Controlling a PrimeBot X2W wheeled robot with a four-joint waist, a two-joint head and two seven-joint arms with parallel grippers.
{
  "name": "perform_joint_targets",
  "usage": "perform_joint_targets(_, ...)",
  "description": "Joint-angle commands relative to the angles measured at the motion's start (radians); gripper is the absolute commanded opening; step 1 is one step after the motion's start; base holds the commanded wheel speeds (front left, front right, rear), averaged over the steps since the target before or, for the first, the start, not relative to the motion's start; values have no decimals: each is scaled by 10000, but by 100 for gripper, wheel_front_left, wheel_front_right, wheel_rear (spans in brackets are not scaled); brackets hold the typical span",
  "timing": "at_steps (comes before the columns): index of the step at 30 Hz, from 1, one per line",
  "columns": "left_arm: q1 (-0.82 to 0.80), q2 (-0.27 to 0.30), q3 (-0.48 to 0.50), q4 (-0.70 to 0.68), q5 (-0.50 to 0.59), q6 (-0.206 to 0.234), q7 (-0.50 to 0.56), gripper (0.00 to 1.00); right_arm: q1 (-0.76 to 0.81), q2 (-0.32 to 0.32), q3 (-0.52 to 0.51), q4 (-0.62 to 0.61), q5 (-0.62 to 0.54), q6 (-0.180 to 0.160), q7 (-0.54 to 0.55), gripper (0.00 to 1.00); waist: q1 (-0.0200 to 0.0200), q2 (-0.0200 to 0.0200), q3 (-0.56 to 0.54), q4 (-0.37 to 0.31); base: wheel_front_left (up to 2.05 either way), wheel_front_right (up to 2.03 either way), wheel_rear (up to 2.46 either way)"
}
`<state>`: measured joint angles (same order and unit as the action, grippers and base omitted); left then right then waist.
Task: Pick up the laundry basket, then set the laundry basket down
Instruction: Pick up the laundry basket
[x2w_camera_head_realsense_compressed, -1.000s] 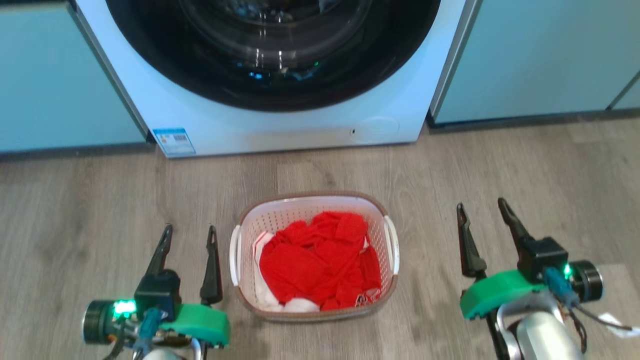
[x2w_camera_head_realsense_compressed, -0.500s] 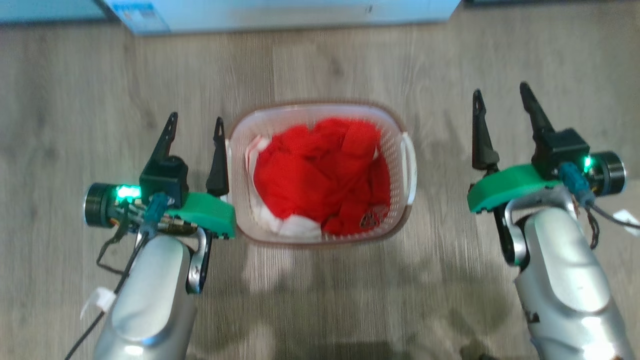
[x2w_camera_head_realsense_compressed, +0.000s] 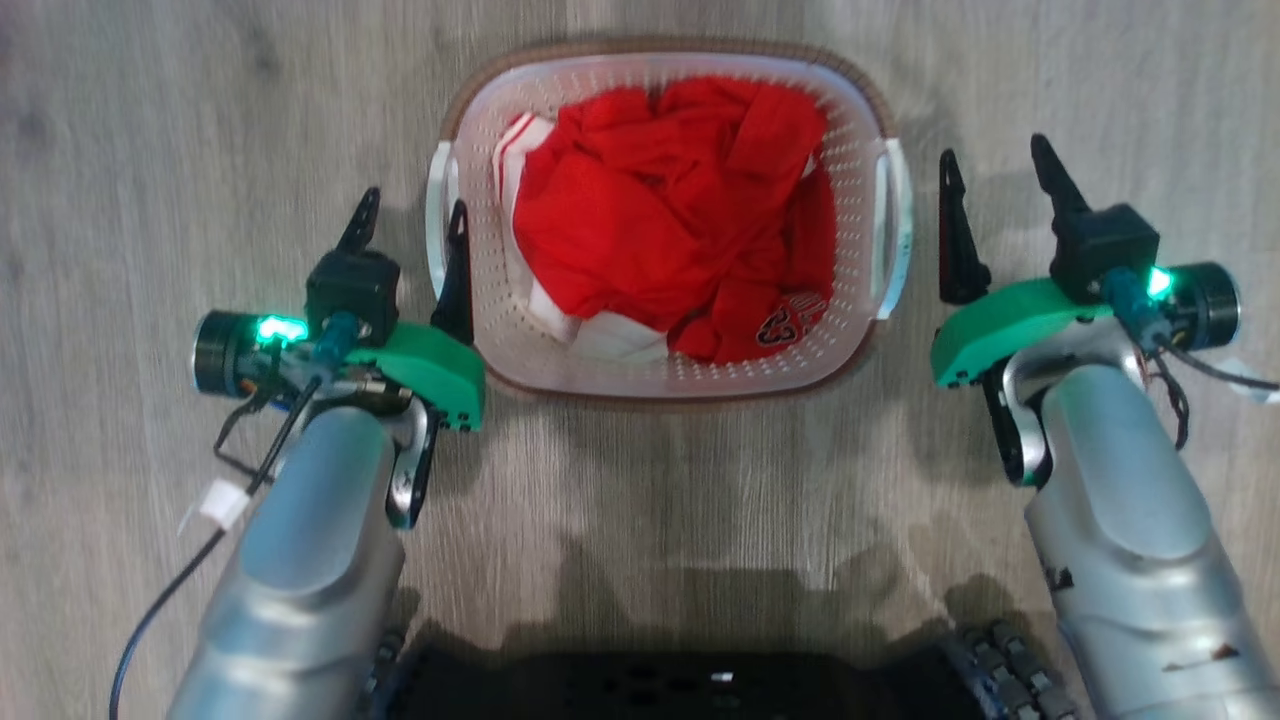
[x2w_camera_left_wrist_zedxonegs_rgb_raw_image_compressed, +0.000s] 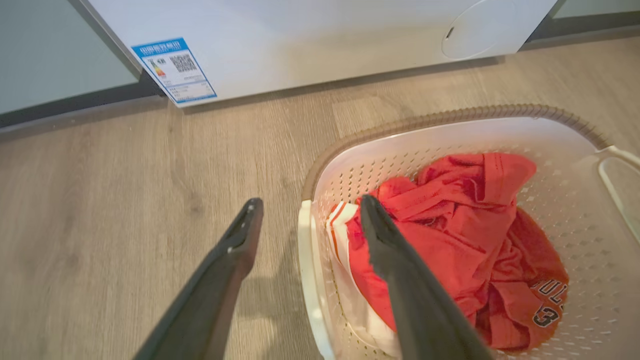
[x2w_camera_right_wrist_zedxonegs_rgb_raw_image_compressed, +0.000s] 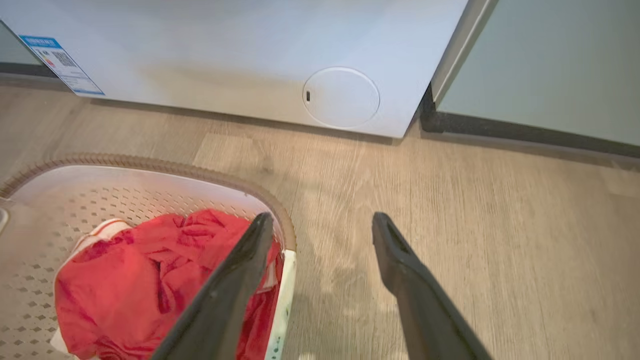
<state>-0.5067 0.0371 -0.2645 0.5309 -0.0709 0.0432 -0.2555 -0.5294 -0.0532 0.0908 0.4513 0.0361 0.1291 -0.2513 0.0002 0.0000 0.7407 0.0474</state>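
**Approach stage, nothing yet lifted.** The laundry basket (x2w_camera_head_realsense_compressed: 660, 385) stands on the floor (x2w_camera_head_realsense_compressed: 700, 500) in front of the washing machine (x2w_camera_left_wrist_zedxonegs_rgb_raw_image_compressed: 310, 40), between your two arms. Neither part of the task is done: the basket is not raised and no grip is closed. The left gripper (x2w_camera_head_realsense_compressed: 415, 198) has its fingers apart and straddling the left handle (x2w_camera_head_realsense_compressed: 437, 220), with one finger over the floor outside and the other over the basket's interior. Whether either touches the handle cannot be told. The right gripper (x2w_camera_head_realsense_compressed: 992, 148), fingers likewise apart, lies just beside the right handle (x2w_camera_head_realsense_compressed: 893, 230). The head view places both its fingers outside the wall, though the right wrist view overlaps the inner finger with the rim. What is judged left for you: carry the right fingers across their handle, close both grippers, lift, then set down. Contents: a crumpled red garment (x2w_camera_head_realsense_compressed: 670, 210) with dark printed numerals lies over white fabric (x2w_camera_head_realsense_compressed: 610, 340) at the near side. Both sit below the brown rim band (x2w_camera_head_realsense_compressed: 660, 45).
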Motion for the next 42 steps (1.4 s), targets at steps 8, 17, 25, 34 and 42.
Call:
perform_joint_targets(8, -935, 133, -196, 886, -568, 63, -63, 100, -559, 30, 233, 520, 64, 16, -105, 100, -2, 0, 1360, 192, 0, 0, 0)
perform_joint_targets(17, -1523, 132, -361, 2033, -987, 34, -63, 100, -808, 30, 578, 971, 305, 16, -105, 100, -2, 0, 1911, 178, 0, 0, 0)
perform_joint_targets(25, -2008, 132, -610, 3160, -1256, -215, -63, 100, -1158, 30, 874, 1711, 622, 16, -105, 100, -2, 0, 2082, 192, 0, 0, 0)
perform_joint_targets(34, -2846, 132, -1247, 4702, -1751, -471, -63, 61, -2198, 30, 1607, 3831, 1394, 16, -105, 92, -2, 0, 2054, 241, 0, 0, 0)
perform_joint_targets(42, -3214, 132, -1972, 5486, -2312, -548, -63, 0, -2820, 30, 2335, 5272, 2091, 16, -105, 0, -2, 0, 1813, 231, 0, 0, 0)
